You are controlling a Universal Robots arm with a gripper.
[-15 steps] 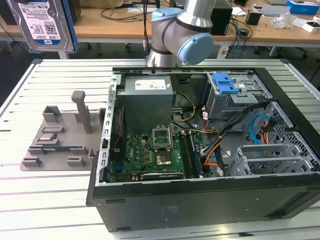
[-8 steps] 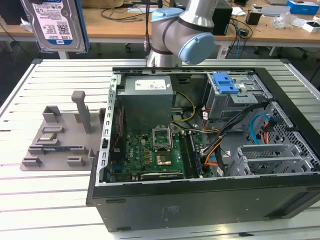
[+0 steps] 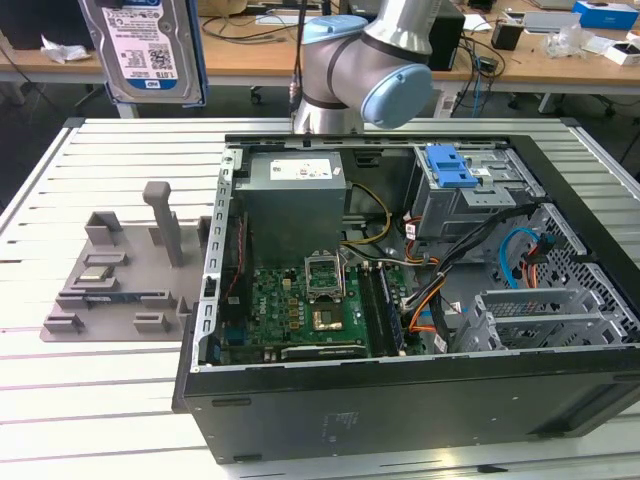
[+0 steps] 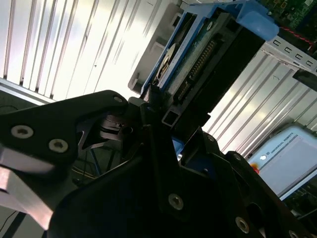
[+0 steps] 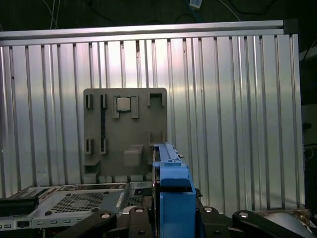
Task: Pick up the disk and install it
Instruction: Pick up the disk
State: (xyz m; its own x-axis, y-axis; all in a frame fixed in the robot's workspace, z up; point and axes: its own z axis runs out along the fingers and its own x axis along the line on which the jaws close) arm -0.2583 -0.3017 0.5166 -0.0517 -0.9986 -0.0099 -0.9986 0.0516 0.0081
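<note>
Disk [image 3: 150, 50] raised upright over table [image 3: 60, 400], on the exterior view's left of open computer case [image 3: 400, 420]; gripper [image 5: 176, 218] fingers [image 4: 158, 139] closed on its broad flat faces, clamping it between them.

We see the disk [image 3: 143, 50], silver-grey with a blue-and-white label and blue side rails, upright in mid-air at the exterior view's left.

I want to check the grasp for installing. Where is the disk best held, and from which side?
Probably by its two broad flat faces, at one short end, coming from that end. The disk is thin and flat, so those faces give the gripper wide parallel surfaces; it is clamped this way now, hanging upright.
</note>
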